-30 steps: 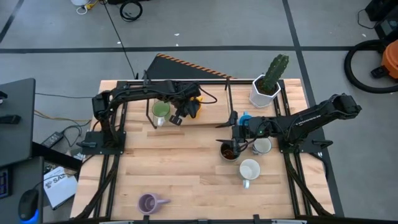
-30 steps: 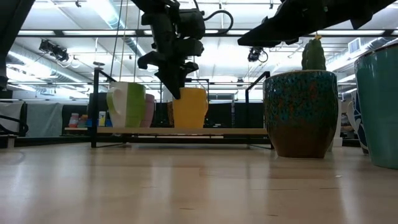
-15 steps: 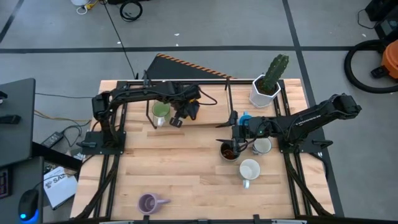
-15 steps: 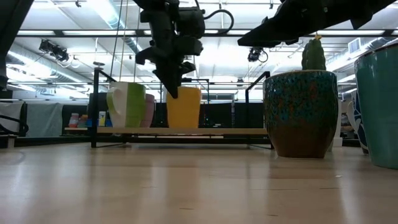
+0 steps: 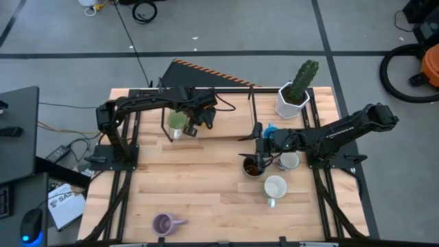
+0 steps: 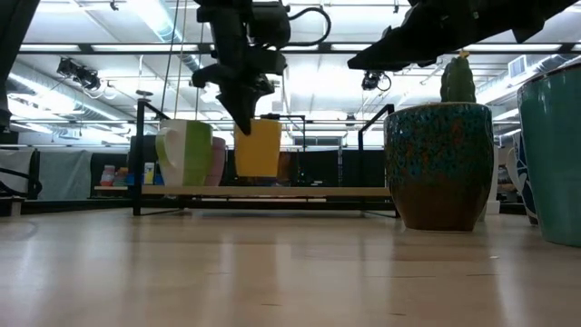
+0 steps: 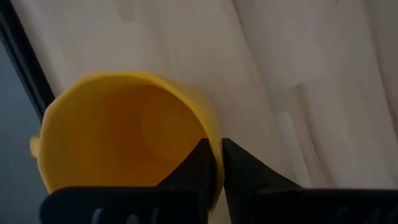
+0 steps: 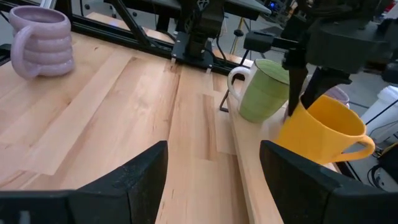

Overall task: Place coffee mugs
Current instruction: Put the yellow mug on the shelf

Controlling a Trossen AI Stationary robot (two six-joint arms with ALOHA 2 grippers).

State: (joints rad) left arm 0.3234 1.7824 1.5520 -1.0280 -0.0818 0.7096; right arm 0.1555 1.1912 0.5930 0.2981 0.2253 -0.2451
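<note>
Bench (image 5: 206, 185) wide, mugs scattered. Left gripper (image 8: 303, 93) at far rail, pinching wall of orange mug (image 8: 323, 130), fingers (image 7: 205, 165) clamped over rim; mug lifted, tilted, just beside green mug (image 8: 264, 90). Step in hand: carrying orange mug to its spot. Next likely: level it, lower beside green mug, release. Right gripper (image 8: 211, 180) spread wide, waiting mid-bench above dark brown mug (image 5: 252, 167).

Orange mug (image 8: 324, 130) tilted, lifted off the counter, rim pinched by the left pincer (image 7: 212, 163). Green mug (image 5: 177, 123) upright just beside it. Purple mug (image 5: 163, 224) near the front edge; brown (image 5: 253, 167) and two white mugs (image 5: 275, 186) at right.
</note>
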